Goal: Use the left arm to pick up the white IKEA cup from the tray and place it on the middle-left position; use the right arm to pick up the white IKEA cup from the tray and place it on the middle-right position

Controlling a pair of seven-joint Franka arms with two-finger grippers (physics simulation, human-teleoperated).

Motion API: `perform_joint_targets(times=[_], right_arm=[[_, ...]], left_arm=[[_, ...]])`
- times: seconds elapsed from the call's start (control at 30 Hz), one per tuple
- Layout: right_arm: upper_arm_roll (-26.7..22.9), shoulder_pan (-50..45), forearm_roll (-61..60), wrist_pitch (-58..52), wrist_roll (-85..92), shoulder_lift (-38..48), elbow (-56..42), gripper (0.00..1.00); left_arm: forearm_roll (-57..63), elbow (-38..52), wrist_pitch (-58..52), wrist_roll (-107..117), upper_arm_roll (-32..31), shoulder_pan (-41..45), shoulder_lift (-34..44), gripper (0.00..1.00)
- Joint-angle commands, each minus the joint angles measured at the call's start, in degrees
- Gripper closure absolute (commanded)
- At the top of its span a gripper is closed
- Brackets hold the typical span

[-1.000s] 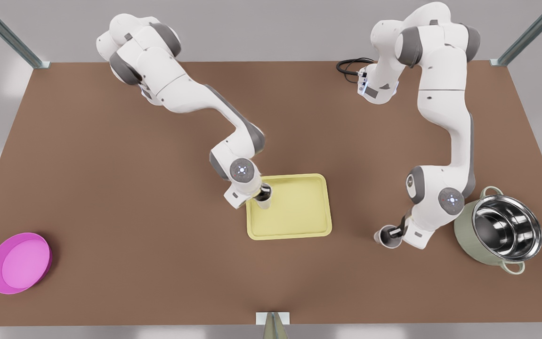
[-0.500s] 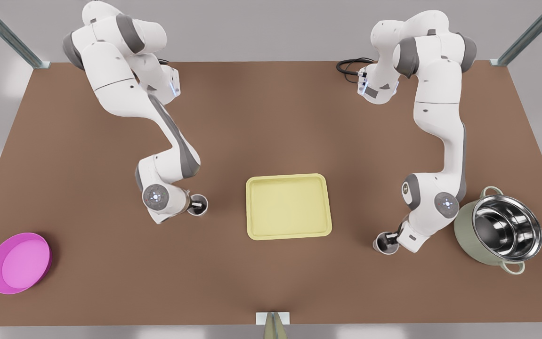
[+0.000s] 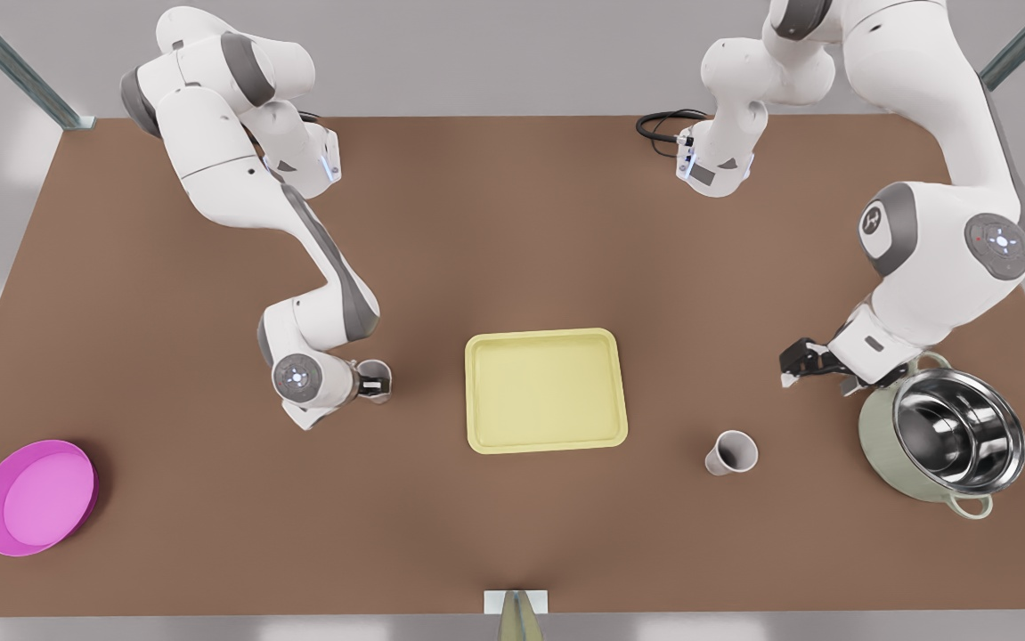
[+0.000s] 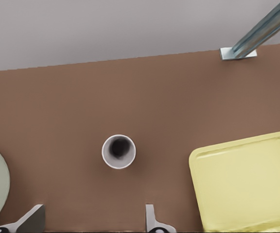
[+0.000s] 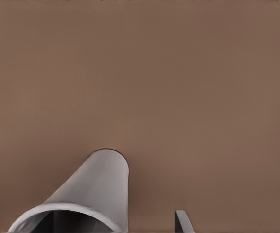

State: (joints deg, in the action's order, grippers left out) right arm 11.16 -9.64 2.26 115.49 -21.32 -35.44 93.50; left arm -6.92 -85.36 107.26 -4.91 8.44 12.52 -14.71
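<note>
Cup A (image 3: 731,452) stands upright on bare tabletop, on the front view's right of the tray (image 3: 546,445), near the pot (image 3: 877,436); placement judged done. Left gripper (image 3: 793,365) hangs above and apart from it, fingers spread, empty. Cup B (image 3: 373,380) stands released, right gripper's open fingers still around its wall, on the front view's left of the tray. Step in hand: backing off from cup B. Next: lift clear w/o tipping

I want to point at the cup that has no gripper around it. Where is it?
Find the yellow tray in the middle. Between it and the shiny pot stands a white cup, upright. The other cup has the right pincer's open fingers around its wall; this one stands free.
</note>
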Motion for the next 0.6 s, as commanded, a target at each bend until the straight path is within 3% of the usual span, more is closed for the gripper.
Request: perform_joint_targets(times=[0.0, 0.17, 0.27, 0.47, 0.57], right_arm=[[0.0, 0.0, -0.2, 0.1, 7.3, 0.2, -0.1, 0.06], [-0.3, 0.9, -0.2, 0.1, 7.2, 3.6, -1.6, 0.00], [-0.9, 2.4, 0.4, -1.0, 7.3, 10.4, -3.1, 0.00], [-2.1, 9.9, 0.2, -21.9, 17.4, 19.6, -10.3, 0.00], [-1.9, 13.5, 0.1, -27.2, 23.6, 24.4, -9.4, 0.00]], left_arm=[[1.6, -1.0, -5.7, 4.0, -0.2, 0.1, 0.1, 0.00], [1.3, 0.0, -5.4, 3.9, -0.4, 0.3, -0.1, 0.00], [0.2, 0.1, -5.4, 3.9, -0.4, 0.3, -0.1, 0.00], [0.3, 0.0, -5.4, 4.2, -0.4, 0.3, -0.2, 0.00], [0.3, 0.0, -5.3, 4.2, -0.4, 0.3, -0.4, 0.00]])
